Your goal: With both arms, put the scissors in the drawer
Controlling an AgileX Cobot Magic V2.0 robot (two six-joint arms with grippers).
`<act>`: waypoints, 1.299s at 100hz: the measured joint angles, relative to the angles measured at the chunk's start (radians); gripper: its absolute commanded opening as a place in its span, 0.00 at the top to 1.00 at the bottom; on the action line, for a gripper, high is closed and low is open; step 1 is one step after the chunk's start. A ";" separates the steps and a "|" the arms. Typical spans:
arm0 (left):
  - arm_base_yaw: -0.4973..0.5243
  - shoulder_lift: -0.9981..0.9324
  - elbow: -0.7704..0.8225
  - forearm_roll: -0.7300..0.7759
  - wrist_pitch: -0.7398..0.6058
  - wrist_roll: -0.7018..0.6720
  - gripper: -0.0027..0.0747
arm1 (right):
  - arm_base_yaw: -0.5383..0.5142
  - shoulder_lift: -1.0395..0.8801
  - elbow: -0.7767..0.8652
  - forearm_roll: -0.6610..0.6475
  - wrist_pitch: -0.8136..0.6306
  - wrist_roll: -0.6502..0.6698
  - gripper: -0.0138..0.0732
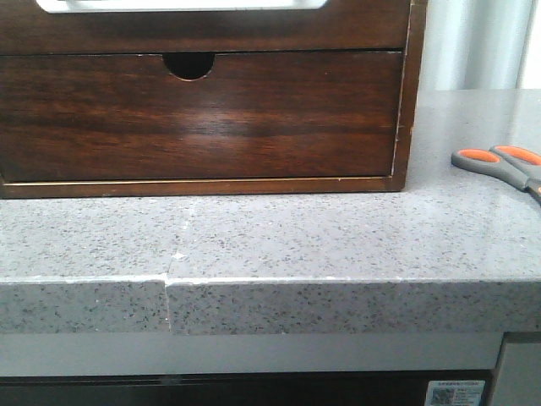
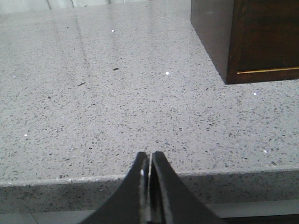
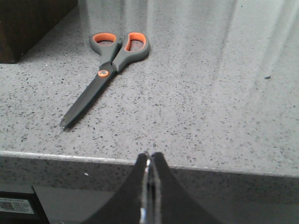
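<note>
Lying flat on the desk (image 1: 338, 245) beside the cabinet (image 1: 410, 101), scissors (image 3: 105, 70) await pickup; left gripper (image 2: 150, 158) and right gripper (image 3: 150, 159) jaws clenched, empty, drawer (image 1: 203, 21) unopened.

cabinet (image 1: 203, 110) sits on the counter (image 1: 279, 237), back from the front edge, over the left and middle part. lower drawer front (image 1: 199, 114) fills its face; the drawer (image 1: 182, 7) lies above it at the top. scissors (image 1: 500, 166) lie flat on the counter right of the cabinet, near the right edge, apart from it, loops toward the cabinet side and back, blades toward the front edge
</note>
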 measured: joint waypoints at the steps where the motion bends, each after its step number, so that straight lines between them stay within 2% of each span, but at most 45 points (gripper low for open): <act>1: 0.000 0.000 0.000 0.000 0.000 0.000 0.99 | 0.000 0.000 0.000 0.000 0.000 0.000 0.92; 107: 0.000 0.000 0.001 0.000 -0.004 0.000 0.99 | 0.000 0.000 0.000 0.000 0.000 0.000 0.92; 130: 0.000 0.000 0.001 0.000 -0.112 0.000 0.99 | 0.000 0.000 0.000 0.000 0.000 0.000 0.92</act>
